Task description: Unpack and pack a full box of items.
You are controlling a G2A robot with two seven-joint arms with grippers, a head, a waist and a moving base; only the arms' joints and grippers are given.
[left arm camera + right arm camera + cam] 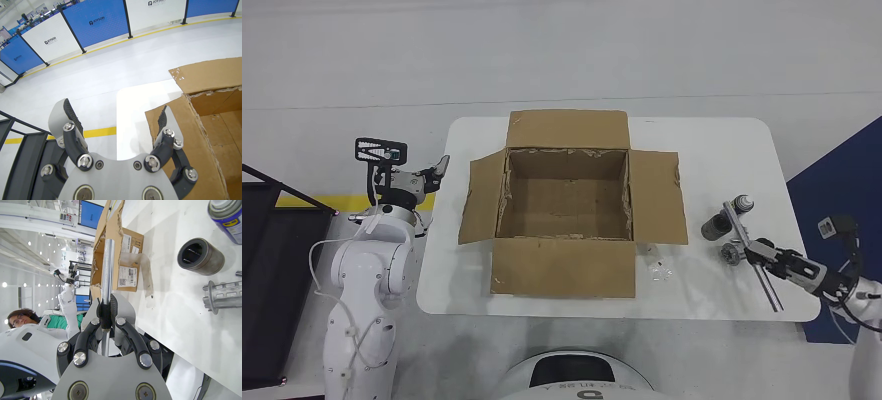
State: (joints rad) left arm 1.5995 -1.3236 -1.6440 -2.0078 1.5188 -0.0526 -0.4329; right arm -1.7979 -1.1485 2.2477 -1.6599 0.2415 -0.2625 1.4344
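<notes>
An open cardboard box (562, 205) stands mid-table with all flaps spread out, and its inside looks bare. At the table's right end my right gripper (757, 253) is shut on a long steel rod (750, 250), gripping it near the middle (106, 306); the rod (108, 266) is held just above the table. My left gripper (439, 170) hangs open and holds nothing by the table's left edge, just outside the box's left flap (189, 144); its fingertips (115, 113) are spread wide.
Next to the rod lie a spray can (226, 219), a dark hollow steel cylinder (201, 256) and a slotted metal sleeve (223, 297). A strip of clear tape hangs by the box's front right corner. A black rack (22, 151) stands left of the table.
</notes>
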